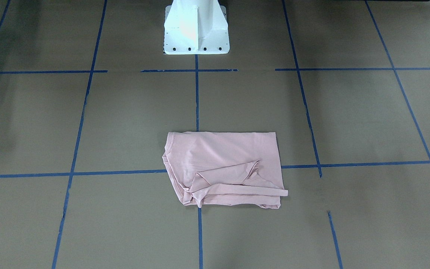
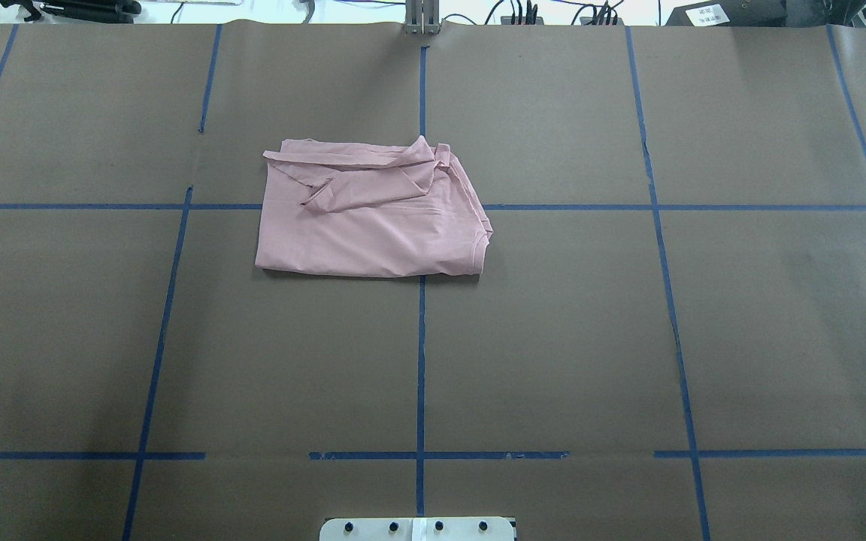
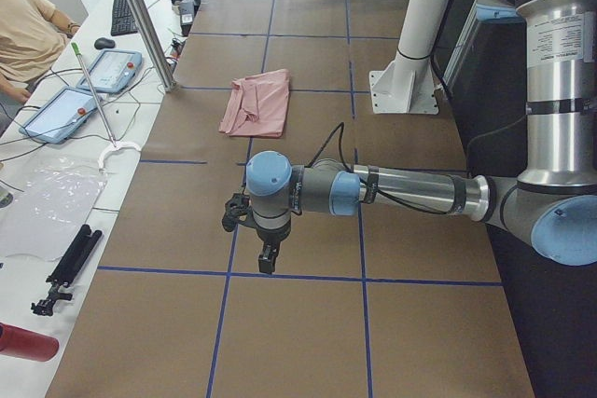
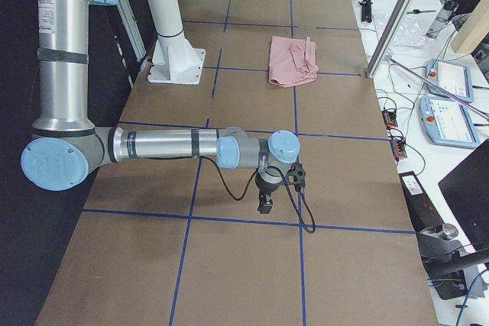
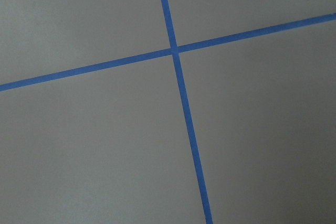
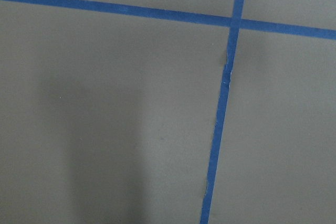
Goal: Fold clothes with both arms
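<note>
Both far off: T-shirt lies between them, slightly nearer left gripper than right gripper; can't tell either's opening, both holding nothing

One T-shirt, two arms, one white pedestal.

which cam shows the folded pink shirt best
Exterior front-facing: the pink T-shirt lies whole, unobstructed and largest there, folds clear. Overhead exterior shows it whole too, slightly smaller. Both side views show it small and distant. The wrist views show only the taped table.
</note>
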